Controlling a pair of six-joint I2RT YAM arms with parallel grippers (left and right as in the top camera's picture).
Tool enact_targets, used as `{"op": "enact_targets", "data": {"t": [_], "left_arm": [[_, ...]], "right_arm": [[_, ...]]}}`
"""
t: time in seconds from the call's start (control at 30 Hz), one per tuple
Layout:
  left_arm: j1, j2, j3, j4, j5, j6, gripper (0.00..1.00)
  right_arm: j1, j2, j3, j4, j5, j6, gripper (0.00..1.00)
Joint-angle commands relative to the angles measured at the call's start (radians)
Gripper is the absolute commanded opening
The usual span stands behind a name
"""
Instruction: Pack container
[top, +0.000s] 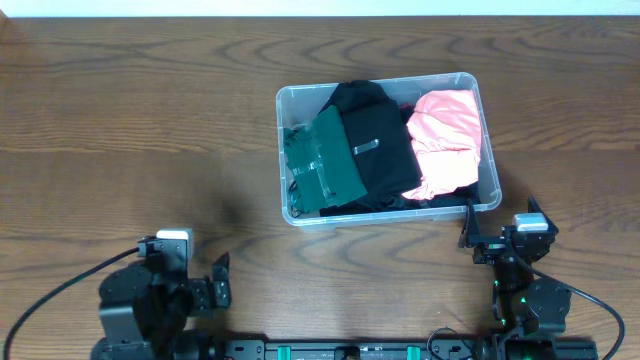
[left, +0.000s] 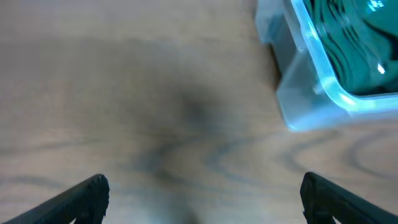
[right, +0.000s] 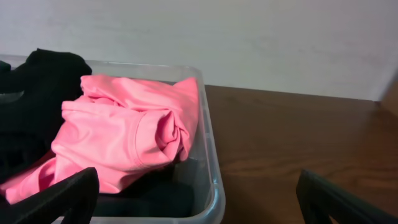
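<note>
The clear plastic container (top: 487, 150) stands on the table right of centre. It holds a green garment (top: 325, 165), a black garment (top: 375, 145) and a pink garment (top: 447, 140). My left gripper (top: 212, 288) is open and empty near the front edge, left of the container; its wrist view shows the container's corner (left: 311, 93) with the green garment (left: 354, 43). My right gripper (top: 500, 235) is open and empty just in front of the container's near right corner; its view shows the rim (right: 208, 155), the pink garment (right: 124, 134) and the black garment (right: 37, 93).
The brown wooden table (top: 130, 130) stretches left of the container. A white wall (right: 249, 37) stands behind the table's far edge. Black cables (top: 50, 295) run beside the left arm's base.
</note>
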Motion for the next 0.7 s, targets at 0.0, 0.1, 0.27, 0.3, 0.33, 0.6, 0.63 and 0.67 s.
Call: {"op": "enact_targets", "data": {"t": [0.0,0.1,0.27,0.3,0.33,0.6,0.63,0.67], "left_arm": [[0.007,-0.108,-0.123,0.093,-0.035,-0.008,0.98],[0.007,-0.186,-0.221,0.178,-0.035,-0.008,0.98],[0.007,-0.280,-0.357,0.351,-0.047,-0.008,0.98],[0.007,-0.291,-0.380,0.394,-0.053,-0.008,0.98],[0.007,-0.303,-0.408,0.444,-0.055,-0.008,0.98],[0.007,-0.306,-0.603,0.838,-0.061,-0.008,0.98],[0.007,-0.306,-0.631,0.889,-0.061,-0.008,0.98],[0.007,-0.306,-0.658,0.929,-0.061,-0.009,0.98]], "right_arm": [[0.011,-0.004,-0.002,-0.005,-0.005,-0.012,0.99],[0.011,-0.004,-0.002,-0.005,-0.005,-0.012,0.99],[0.011,-0.004,-0.002,-0.005,-0.005,-0.012,0.99],[0.011,-0.004,-0.002,-0.005,-0.005,-0.012,0.99],[0.011,-0.004,-0.002,-0.005,-0.005,-0.012,0.99],[0.011,-0.004,-0.002,-0.004,-0.005,-0.012,0.99],[0.011,-0.004,-0.002,-0.005,-0.005,-0.012,0.99],[0.011,-0.004,-0.002,-0.005,-0.005,-0.012,0.99]]}}
